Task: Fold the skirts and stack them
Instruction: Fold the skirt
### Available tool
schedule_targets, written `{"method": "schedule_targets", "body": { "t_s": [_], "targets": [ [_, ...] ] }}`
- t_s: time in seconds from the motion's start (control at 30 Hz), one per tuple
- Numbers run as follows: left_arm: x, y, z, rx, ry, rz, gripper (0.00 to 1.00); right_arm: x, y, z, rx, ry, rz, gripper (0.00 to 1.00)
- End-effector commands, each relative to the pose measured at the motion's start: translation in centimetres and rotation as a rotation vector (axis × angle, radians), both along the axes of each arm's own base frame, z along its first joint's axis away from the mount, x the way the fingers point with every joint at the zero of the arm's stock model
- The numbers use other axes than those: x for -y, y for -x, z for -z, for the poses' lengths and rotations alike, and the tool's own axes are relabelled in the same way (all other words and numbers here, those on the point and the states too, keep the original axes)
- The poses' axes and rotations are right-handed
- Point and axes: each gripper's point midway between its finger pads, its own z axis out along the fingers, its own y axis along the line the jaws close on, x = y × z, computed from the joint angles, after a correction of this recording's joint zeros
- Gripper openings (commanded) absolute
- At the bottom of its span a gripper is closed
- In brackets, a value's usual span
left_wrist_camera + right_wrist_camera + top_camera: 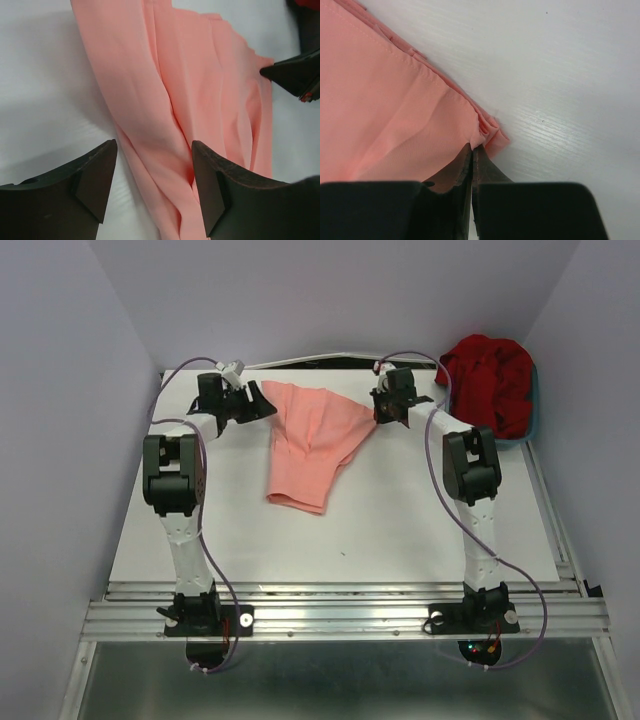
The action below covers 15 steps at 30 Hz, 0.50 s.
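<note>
A salmon-pink skirt (313, 443) lies on the white table (400, 530) at the back middle, its far edge stretched between my two grippers and its near end lying flat toward the front. My left gripper (262, 404) is open at the skirt's far left corner; in the left wrist view its jaws (154, 172) stand wide over a fold of the pink cloth (165, 90) without pinching it. My right gripper (388, 412) is shut on the skirt's far right corner (487, 132). A deep red skirt (490, 380) lies heaped in a teal basin (532, 415) at the back right.
White walls close in the table at the back and on both sides. An aluminium rail (340, 615) runs along the near edge where both arm bases are bolted. Purple cables loop from each arm.
</note>
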Motion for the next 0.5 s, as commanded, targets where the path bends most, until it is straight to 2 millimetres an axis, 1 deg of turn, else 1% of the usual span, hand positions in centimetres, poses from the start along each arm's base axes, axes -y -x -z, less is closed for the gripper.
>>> {"method": "schedule_targets", "body": {
  "t_s": [0.0,0.03,0.07,0.1,0.17,0.23,0.27,0.3,0.33,0.37,0.4,0.43,0.47],
  "targets": [
    [1.4,-3.4,-2.7,0.098,0.146,-0.012,0.72,0.4,-1.4,-1.7,0.067,0.034,-0.019,0.04],
    [1.5,-3.7,-2.5,0.1,0.161,-0.013,0.72,0.4,-1.4,-1.7,0.067,0.034,-0.021,0.04],
    [1.6,-4.4,-3.1,0.13,0.176,-0.014,0.7,0.5,-1.3,-1.8,0.068,0.037,-0.022,0.04],
    [1.7,-4.7,-2.2,0.116,0.188,-0.014,0.67,0.5,-1.3,-1.6,0.065,0.043,-0.026,0.04],
    [1.7,-5.4,-2.3,0.136,0.19,-0.014,0.59,0.4,-1.2,-1.5,0.062,0.044,-0.036,0.04],
    [2.6,-5.8,-2.8,0.172,0.174,0.003,0.54,0.4,-1.2,-1.4,0.063,0.046,-0.04,0.04],
    [3.6,-5.7,-3.3,0.187,0.175,0.027,0.45,0.4,-1.2,-1.4,0.063,0.046,-0.04,0.04],
    [4.1,-5.6,-3.8,0.2,0.172,0.046,0.35,0.3,-1.2,-1.3,0.06,0.044,-0.041,0.04],
    [4.6,-5.4,-4.4,0.231,0.153,0.069,0.27,-0.3,-1.1,-1.2,0.058,0.042,-0.051,0.04],
    [5.0,-5.2,-5.0,0.255,0.136,0.083,0.16,-0.3,-1.1,-1.3,0.06,0.038,-0.05,0.04],
    [6.2,-4.5,-6.0,0.287,0.114,0.099,0.12,-0.4,-1.1,-1.3,0.056,0.032,-0.048,0.04],
    [6.8,-4.1,-6.3,0.303,0.094,0.112,0.05,-0.5,-1.1,-1.3,0.055,0.027,-0.052,0.04],
    [7.3,-3.6,-6.8,0.34,0.052,0.129,0.02,-0.5,-1.1,-1.3,0.054,0.025,-0.052,0.04]
  ]
}}
